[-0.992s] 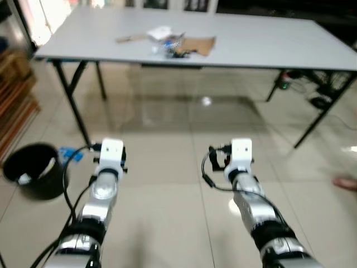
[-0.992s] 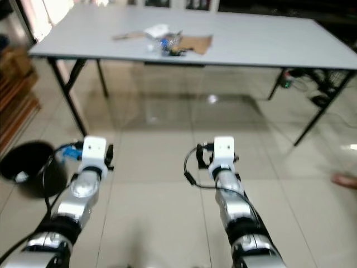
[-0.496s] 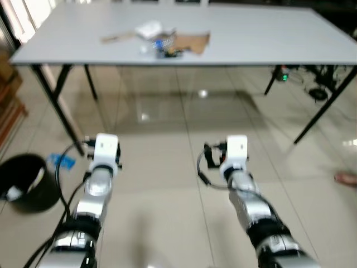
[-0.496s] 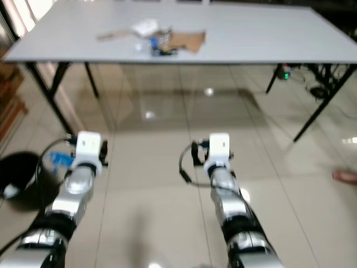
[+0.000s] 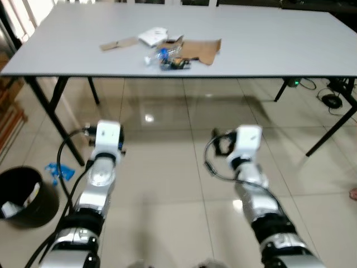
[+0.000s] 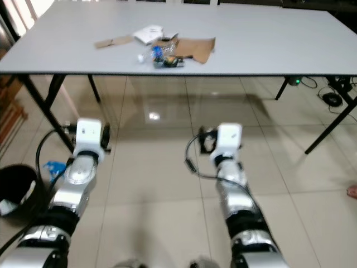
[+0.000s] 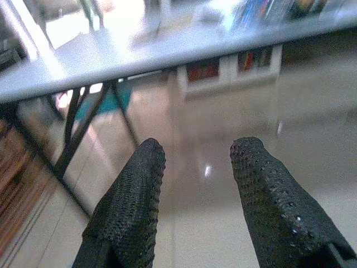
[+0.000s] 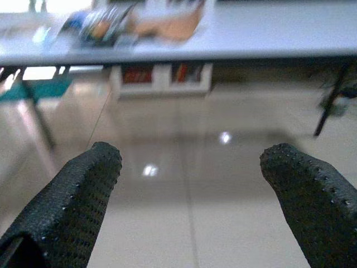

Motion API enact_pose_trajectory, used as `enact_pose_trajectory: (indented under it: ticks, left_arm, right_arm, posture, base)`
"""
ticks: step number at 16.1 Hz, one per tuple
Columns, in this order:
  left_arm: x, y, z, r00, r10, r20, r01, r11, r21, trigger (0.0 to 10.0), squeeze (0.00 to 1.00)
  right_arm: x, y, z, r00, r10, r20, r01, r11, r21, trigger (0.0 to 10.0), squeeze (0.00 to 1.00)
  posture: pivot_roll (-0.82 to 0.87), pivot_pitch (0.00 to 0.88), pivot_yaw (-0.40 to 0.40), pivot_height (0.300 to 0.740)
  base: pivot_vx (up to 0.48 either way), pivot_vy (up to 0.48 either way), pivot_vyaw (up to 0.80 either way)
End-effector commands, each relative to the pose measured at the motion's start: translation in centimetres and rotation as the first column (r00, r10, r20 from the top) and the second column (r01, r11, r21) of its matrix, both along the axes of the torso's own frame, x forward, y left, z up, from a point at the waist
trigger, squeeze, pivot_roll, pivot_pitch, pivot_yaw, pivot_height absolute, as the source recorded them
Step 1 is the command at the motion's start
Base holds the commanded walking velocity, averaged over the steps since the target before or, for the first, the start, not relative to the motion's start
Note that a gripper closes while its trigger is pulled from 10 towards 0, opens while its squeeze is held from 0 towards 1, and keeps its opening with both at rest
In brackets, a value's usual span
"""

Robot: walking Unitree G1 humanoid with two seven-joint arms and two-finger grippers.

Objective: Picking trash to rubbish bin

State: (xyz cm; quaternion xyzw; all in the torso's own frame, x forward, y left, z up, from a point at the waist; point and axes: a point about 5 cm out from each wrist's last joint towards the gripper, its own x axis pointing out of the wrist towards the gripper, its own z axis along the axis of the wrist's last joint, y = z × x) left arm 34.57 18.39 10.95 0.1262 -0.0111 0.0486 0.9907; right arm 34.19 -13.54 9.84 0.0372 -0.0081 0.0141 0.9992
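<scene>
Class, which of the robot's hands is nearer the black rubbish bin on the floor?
Left. The left hand is held just beside the rubbish bin; the right hand is further over on the far side.

**A:** The robot has closed in on the table [image 5: 268, 44] over this last second, and the table's near edge now sits lower and larger in the head view

**B:** The blur from half a second ago has cleared too. The trash pile [image 5: 167, 51] on the table now reads sharp, with the cardboard and wrappers easy to tell apart

**A:** The left arm [image 5: 103, 167] and right arm [image 5: 248, 167] have come up nearer the table's edge with the walk

**B:** And the rubbish bin [image 5: 22, 192], off the table's left end, has slid down to the corner of the view. That shift comes from the camera moving, not the bin
</scene>
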Motion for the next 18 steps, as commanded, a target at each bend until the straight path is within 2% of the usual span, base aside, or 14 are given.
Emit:
enact_pose_trajectory:
  ticks: [1, 4, 6, 18]
  left_arm:
    - [0.5, -1.7, 2.4, 0.992, -0.058, 0.108, 0.060, 0.998, -0.017, 10.0, 0.00]
    - [0.8, -2.3, 4.6, 0.979, -0.079, 0.190, 0.080, 0.997, 0.003, 10.0, 0.00]
    - [0.7, -3.0, 5.6, 0.967, -0.120, 0.226, 0.108, 0.992, 0.062, 10.0, 0.00]
    - [0.5, -4.0, 5.4, 0.969, -0.141, 0.201, 0.133, 0.990, 0.053, 10.0, 0.00]
  right_arm:
    - [0.6, -1.3, 2.5, 0.993, -0.047, 0.110, 0.045, 0.999, 0.021, 10.0, 0.00]
    - [1.1, -1.4, 4.9, 0.980, -0.061, 0.192, 0.055, 0.998, 0.036, 10.0, 0.00]
    - [1.1, -1.1, 5.7, 0.975, -0.051, 0.218, 0.043, 0.998, 0.043, 10.0, 0.00]
    - [0.8, -0.4, 5.4, 0.982, -0.022, 0.187, 0.013, 0.999, 0.051, 10.0, 0.00]
  posture:
    - [-0.01, 0.098, -0.052, 0.740]
    - [-0.01, 0.100, -0.053, 0.740]
    - [-0.01, 0.101, -0.053, 0.740]
    - [-0.01, 0.100, -0.051, 0.740]
  base:
    - [0.480, 0.000, 0.00]
    - [0.480, 0.000, 0.00]
    - [0.480, 0.000, 0.00]
    - [0.480, 0.000, 0.00]
